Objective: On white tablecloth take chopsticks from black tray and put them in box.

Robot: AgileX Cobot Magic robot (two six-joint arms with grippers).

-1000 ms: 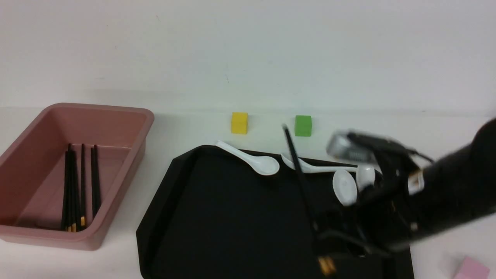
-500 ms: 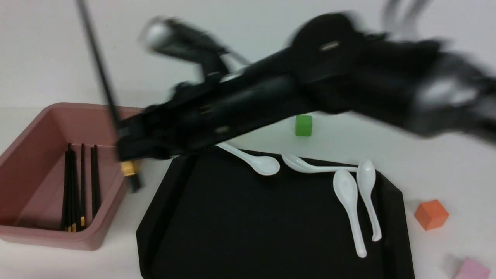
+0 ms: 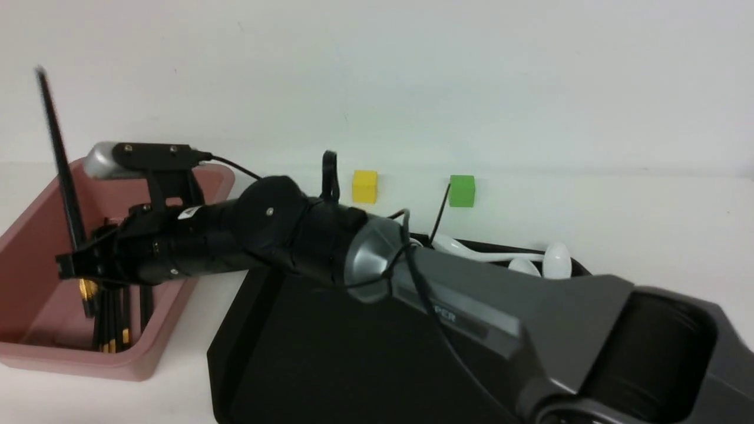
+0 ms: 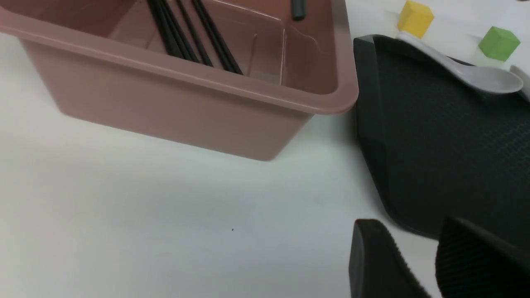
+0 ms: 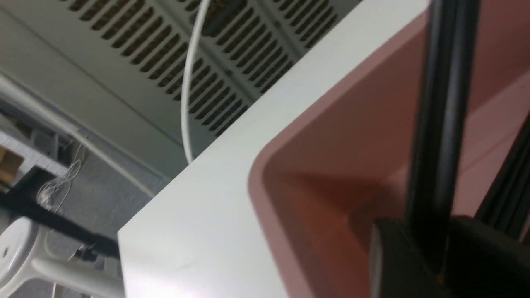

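My right fingers [image 3: 76,266], pinching two chopsticks [image 3: 59,165] near their gold bands, have swung them off the black tray [image 3: 235,330] to stand nearly upright over the box [image 3: 35,353], so I reckon only lowering and release remain.

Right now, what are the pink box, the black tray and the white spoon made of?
Box: likely plastic, smooth with a soft sheen and moulded rolled rim. Black tray: probably plastic, matte with fine grain. Spoon: glossy white, ceramic or plastic; cannot tell which.
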